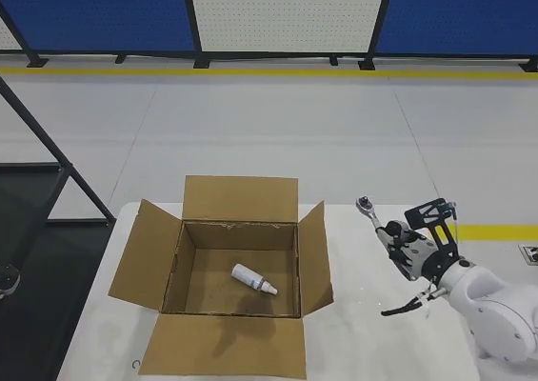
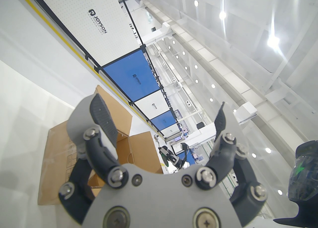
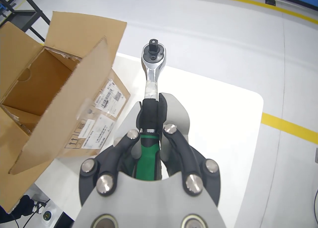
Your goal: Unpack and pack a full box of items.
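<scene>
While the cardboard box (image 1: 240,200) sits open in the middle of the white table (image 1: 364,314) in the top view, its flaps spread outward, a small white bottle (image 1: 253,278) lies on its side on the box floor. Beside the box's right flap, the right gripper (image 1: 394,238) is clamped on a ratchet wrench (image 1: 369,207), whose chrome head points away from the robot, clear of the box.

From the left wrist view, the left gripper (image 2: 159,107) stands wide open, its ribbed pads (image 2: 101,114) well apart, with nothing between them and touching nothing. The box (image 2: 57,154) lies beyond it, and farther off the right gripper (image 2: 171,157) shows with the wrench (image 2: 156,138) sticking out.

From the right wrist view, the right gripper (image 3: 155,108) is closed tight on the wrench (image 3: 152,65) at the black collar just ahead of its green grip. The shank and square-drive head project forward past the fingertips. The box (image 3: 32,84) stands just beside the tool, its nearest flap raised alongside the shank without touching it, and the labels on its side wall face the gripper.
</scene>
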`<move>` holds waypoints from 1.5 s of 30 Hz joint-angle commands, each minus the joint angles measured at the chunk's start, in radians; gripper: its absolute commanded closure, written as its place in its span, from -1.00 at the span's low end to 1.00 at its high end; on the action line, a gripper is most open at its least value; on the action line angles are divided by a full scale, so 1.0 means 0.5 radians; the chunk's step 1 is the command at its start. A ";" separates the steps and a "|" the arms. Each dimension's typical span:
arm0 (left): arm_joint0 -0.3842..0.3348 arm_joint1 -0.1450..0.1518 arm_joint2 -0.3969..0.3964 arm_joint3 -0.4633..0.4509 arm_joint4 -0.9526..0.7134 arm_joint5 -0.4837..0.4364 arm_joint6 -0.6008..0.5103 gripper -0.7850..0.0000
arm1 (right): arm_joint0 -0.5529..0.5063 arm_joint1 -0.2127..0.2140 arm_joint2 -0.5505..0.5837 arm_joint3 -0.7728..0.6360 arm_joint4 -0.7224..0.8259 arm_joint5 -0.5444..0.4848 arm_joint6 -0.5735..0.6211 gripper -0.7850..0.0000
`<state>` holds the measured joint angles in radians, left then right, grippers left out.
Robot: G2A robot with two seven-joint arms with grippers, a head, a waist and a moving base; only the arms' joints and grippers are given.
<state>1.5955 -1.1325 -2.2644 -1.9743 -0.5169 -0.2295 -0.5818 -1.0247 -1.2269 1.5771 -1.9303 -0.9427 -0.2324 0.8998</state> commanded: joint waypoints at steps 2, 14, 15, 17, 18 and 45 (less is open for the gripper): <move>0.000 0.000 0.000 0.000 0.000 0.000 0.000 -1.00 | 0.001 0.002 -0.023 -0.030 -0.028 0.003 0.004 1.00; 0.000 0.000 0.000 0.000 0.000 0.000 0.000 -1.00 | -0.004 0.002 -0.023 -0.031 -0.027 0.005 -0.008 1.00; 0.000 0.000 0.000 0.000 0.000 0.000 0.000 -1.00 | -0.026 0.002 -0.022 -0.039 -0.021 0.005 -0.061 1.00; 0.000 0.000 0.019 -0.007 -0.001 0.042 0.018 -1.00 | -0.046 0.004 -0.052 -0.075 -0.042 -0.023 -0.120 1.00; -0.002 0.003 0.024 -0.009 0.033 0.058 0.014 -1.00 | -0.039 0.004 -0.085 -0.101 -0.052 -0.037 -0.149 1.00; 0.043 0.005 0.033 0.049 0.119 0.072 0.124 -1.00 | 1.299 -0.270 -1.616 1.197 0.179 -0.412 -0.066 1.00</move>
<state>1.6170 -1.1300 -2.2480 -1.9498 -0.4578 -0.1936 -0.5198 -0.3894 -1.3533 0.7923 -1.3774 -0.8587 -0.4360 0.8739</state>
